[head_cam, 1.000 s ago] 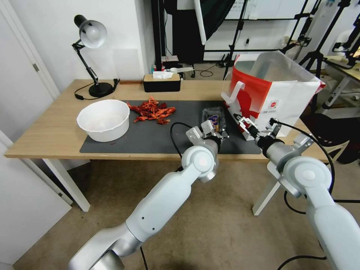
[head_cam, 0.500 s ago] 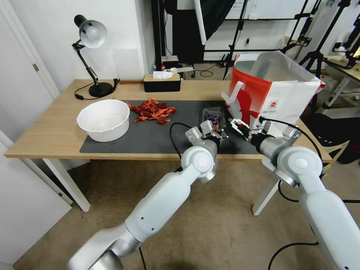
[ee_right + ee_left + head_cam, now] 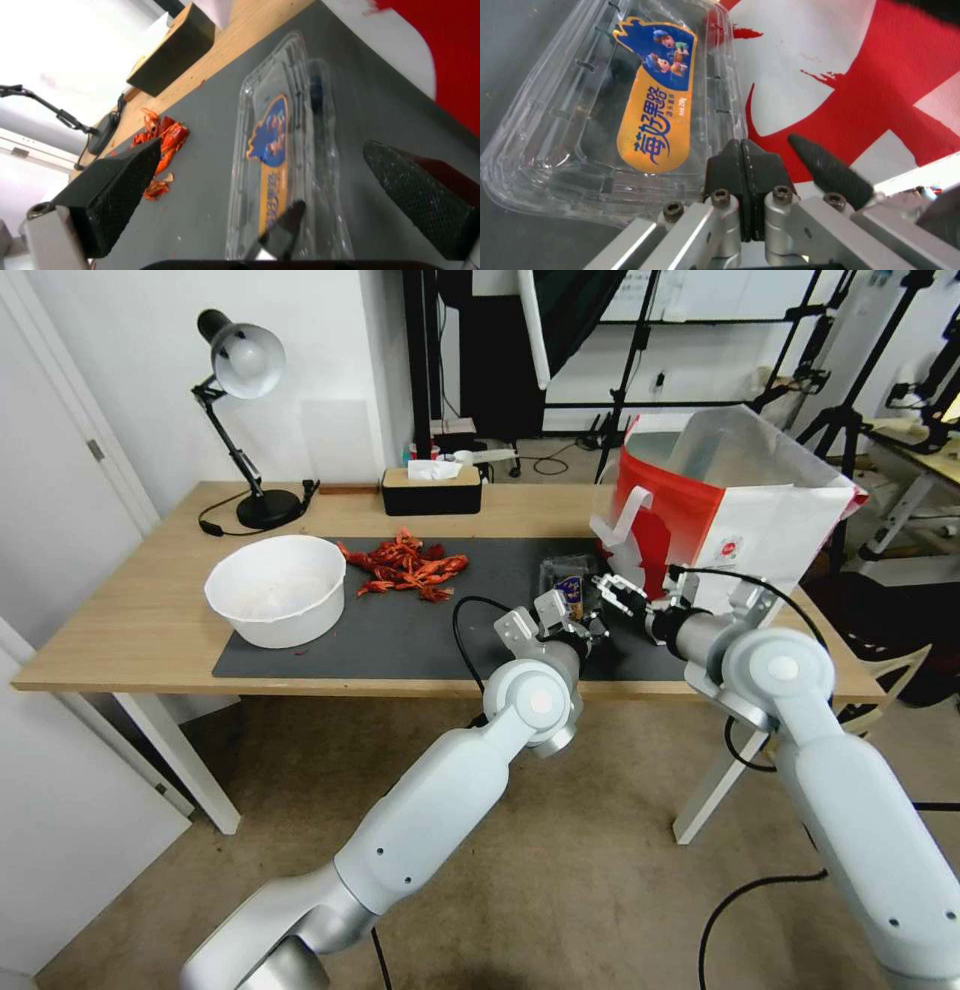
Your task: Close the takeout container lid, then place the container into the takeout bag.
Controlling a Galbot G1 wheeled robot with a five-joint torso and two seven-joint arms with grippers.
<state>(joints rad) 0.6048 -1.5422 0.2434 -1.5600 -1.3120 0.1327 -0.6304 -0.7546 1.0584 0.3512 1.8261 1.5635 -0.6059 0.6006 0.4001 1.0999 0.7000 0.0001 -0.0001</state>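
The takeout container [image 3: 568,570] is a clear clamshell lying flat on the dark mat, just left of the takeout bag [image 3: 735,515]. Its lid [image 3: 655,112], with an orange and blue label, lies down over the base. My left gripper [image 3: 580,620] is shut, its joined fingertips [image 3: 742,153] at the container's near rim by the label's end. My right gripper [image 3: 610,592] is open and low over the mat between container and bag. In the right wrist view its two fingers straddle the container [image 3: 280,157] from a short way back.
A large white bowl [image 3: 278,588] sits on the mat's left end, with a pile of red crayfish [image 3: 405,563] beside it. A black tissue box [image 3: 431,490] and a desk lamp [image 3: 245,420] stand at the back. The bag's open top faces upward.
My right gripper has moved left from in front of the bag to the container's right side. The left gripper and the container have stayed put.
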